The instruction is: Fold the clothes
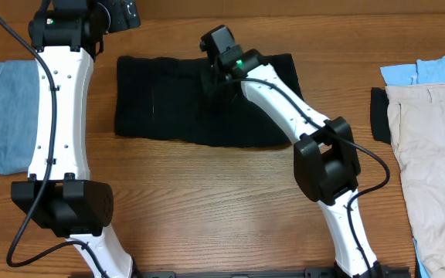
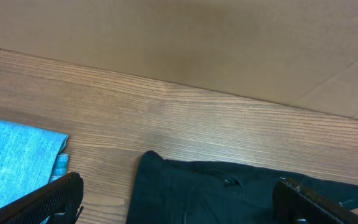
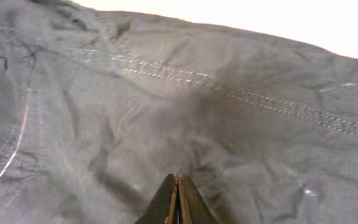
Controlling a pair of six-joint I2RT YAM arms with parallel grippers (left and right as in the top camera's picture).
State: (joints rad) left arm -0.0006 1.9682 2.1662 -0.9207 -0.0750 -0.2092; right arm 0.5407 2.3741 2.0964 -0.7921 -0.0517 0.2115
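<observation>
A plain black garment (image 1: 176, 100) of the clothes lies flat across the back middle of the table. My right gripper (image 1: 212, 77) is over its upper middle, and in the right wrist view the right gripper (image 3: 178, 179) is shut, fingertips together just above or on the black cloth (image 3: 166, 106), nothing visibly pinched. Raised near the garment's back left corner is my left gripper (image 1: 120, 15). The left wrist view shows that left gripper (image 2: 179, 183) wide open, one finger by the blue denim and the other over the black garment's edge, holding nothing.
A folded denim piece (image 1: 2, 116) lies at the left edge, also seen as blue cloth (image 2: 14, 162). At the right edge is a pile of beige (image 1: 431, 154) and light blue (image 1: 423, 71) garments, with a small black piece (image 1: 378, 114) beside it.
</observation>
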